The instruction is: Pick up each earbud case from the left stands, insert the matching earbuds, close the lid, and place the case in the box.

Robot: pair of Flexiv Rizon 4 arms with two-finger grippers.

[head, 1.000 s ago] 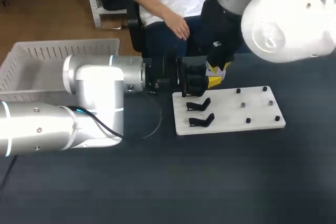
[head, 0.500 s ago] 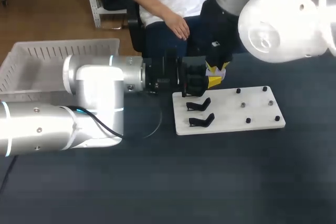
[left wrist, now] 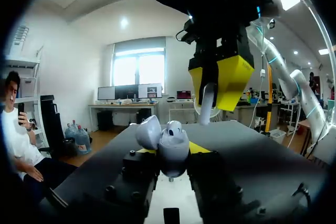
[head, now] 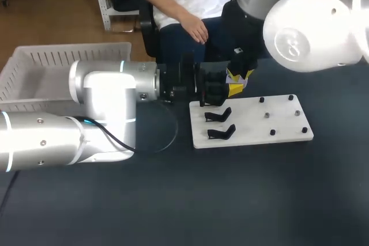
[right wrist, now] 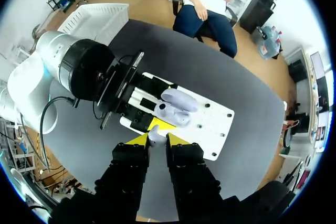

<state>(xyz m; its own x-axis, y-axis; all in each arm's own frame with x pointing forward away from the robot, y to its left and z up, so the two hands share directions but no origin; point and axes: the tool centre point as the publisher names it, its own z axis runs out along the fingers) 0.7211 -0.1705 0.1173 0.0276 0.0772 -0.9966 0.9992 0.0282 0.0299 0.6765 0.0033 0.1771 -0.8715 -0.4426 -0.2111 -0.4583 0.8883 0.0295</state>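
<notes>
The left claw (left wrist: pixel 170 156) is closed on the case (left wrist: pixel 173 150), one finger on each side, and holds it above the table (head: pixel 230 200), over the far edge of the white board (head: pixel 253 132). The case is open. Its lid (left wrist: pixel 149 131) is folded back and leans to one side, and the open mouth looks up, toward the right claw (right wrist: pixel 157 139). One earbud (left wrist: pixel 174 127) already sits in the case, with its round head up. The right claw hangs just above the case with its fingers pointing down. It is closed on a second earbud (left wrist: pixel 207 99), which sticks out below the yellow tips with its long axis upright, near the case but not touching it. The left arm lies flat along the table from the left edge, and the right arm comes down from the far right corner, so from the head view they hide most of the case. On the board, two black stands (head: pixel 218 114) are at its left end, both without a case, and small dark pegs (head: pixel 267 115) are spread over its right half. A thin cable (head: pixel 171 133) curves on the table beside the left end of the board. The white box (head: pixel 63 59) stands at the far left corner, well apart from the board.
</notes>
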